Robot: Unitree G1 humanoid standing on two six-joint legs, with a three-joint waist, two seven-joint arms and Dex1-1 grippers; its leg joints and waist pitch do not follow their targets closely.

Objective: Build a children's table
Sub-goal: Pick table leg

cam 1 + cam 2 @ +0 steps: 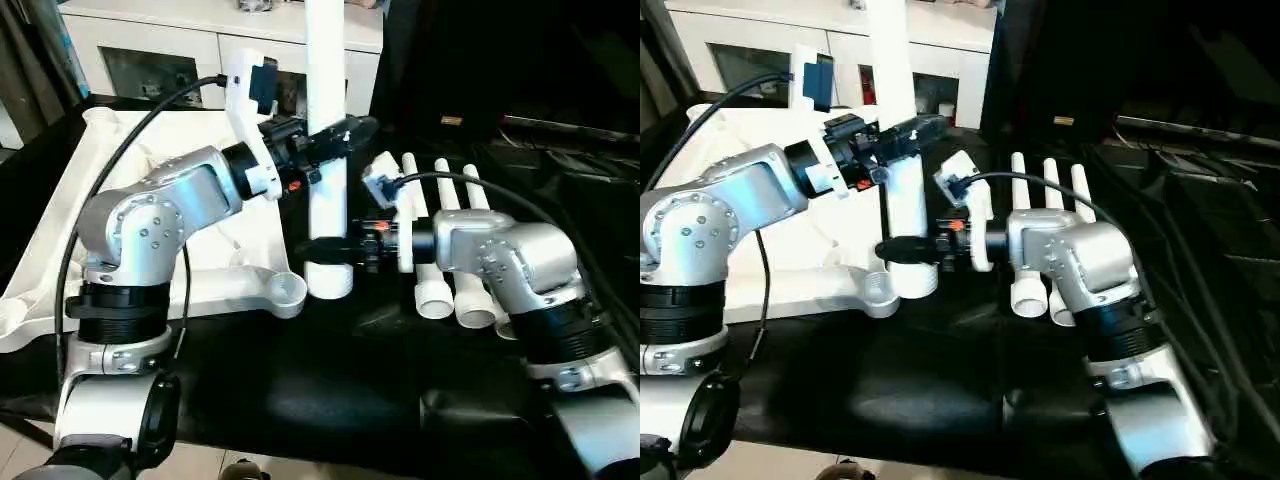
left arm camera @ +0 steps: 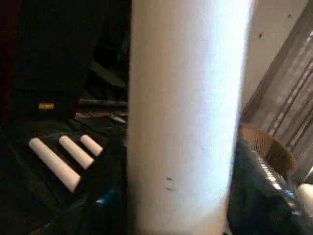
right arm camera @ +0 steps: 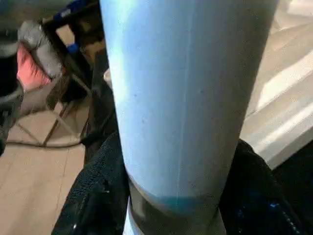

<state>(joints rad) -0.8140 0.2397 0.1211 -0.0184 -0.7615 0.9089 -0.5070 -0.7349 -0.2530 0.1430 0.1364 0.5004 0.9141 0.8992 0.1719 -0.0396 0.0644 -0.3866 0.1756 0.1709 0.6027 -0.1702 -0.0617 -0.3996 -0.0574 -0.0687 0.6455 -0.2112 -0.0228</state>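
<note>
An upright leg [image 1: 327, 150] is being clamped by both grippers, left [image 1: 322, 135] high, right [image 1: 345, 245] low, beside the tabletop [image 1: 60, 240] socket [image 1: 287, 290]; tilting risks missing it.

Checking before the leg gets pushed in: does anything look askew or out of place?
The upright white tapered tube leg, held by both grippers, hangs above the black table beside the white plastic tabletop's rounded corner socket, not in it.

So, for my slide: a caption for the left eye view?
Both grippers, left gripper and right gripper, hold an upright leg beside the tabletop.
</note>
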